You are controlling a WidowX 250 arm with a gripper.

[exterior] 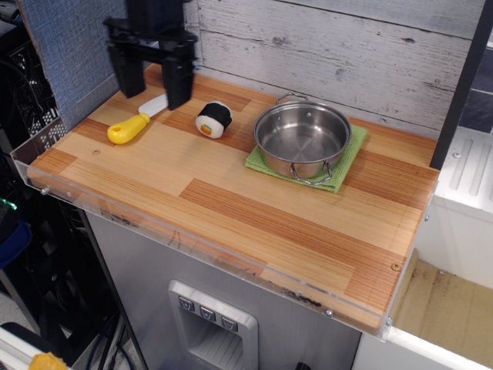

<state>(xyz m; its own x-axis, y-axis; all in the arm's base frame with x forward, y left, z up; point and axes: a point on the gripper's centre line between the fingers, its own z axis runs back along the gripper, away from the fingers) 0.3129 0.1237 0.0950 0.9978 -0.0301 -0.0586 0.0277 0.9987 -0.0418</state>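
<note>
The toy knife (137, 121) lies flat at the back-left of the counter (231, 216), with its yellow handle towards the front-left edge and its white blade pointing under my end effector (152, 98). The end effector hangs just above the blade with its two black fingers spread apart and nothing between them.

I judge the knife to be light, rigid plastic with a smooth, rather slippery surface. The rounded handle is the thickest part and looks to me the best place to grip, across its width. The blade is thin and lies close to the wood.

Just to the right of the knife, a toy sushi roll (213, 119) lies on its side.

Further right, a steel pot (302, 137) with two wire handles stands on a green cloth (352, 150). The pot is empty.
</note>
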